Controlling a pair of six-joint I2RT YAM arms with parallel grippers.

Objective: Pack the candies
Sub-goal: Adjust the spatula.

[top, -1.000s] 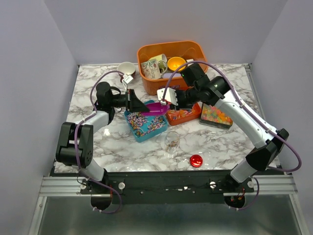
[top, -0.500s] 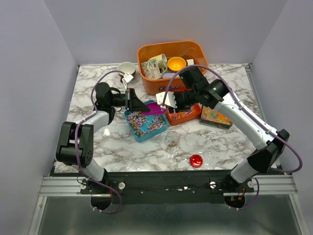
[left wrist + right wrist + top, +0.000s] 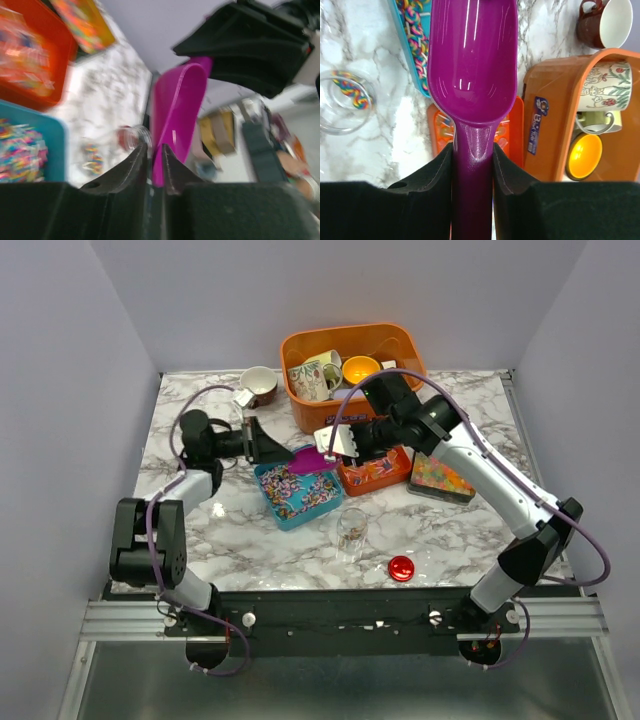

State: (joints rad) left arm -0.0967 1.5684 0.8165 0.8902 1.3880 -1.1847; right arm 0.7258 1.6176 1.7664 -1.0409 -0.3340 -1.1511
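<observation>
marble-patterned tabletop between plain grey walls. at far left the left arm runs up the table, folds at the elbow and points right with a level wrist. the left gripper has its fingers slightly parted about the front lip of the purple plastic scoop; blur hides any contact. just below, the candies fill a square teal tray, a few lie in a clear glass jar, and more sit in a flat orange tray. the right arm arcs in from the right, and the right gripper is clamped on the scoop's handle.
</observation>
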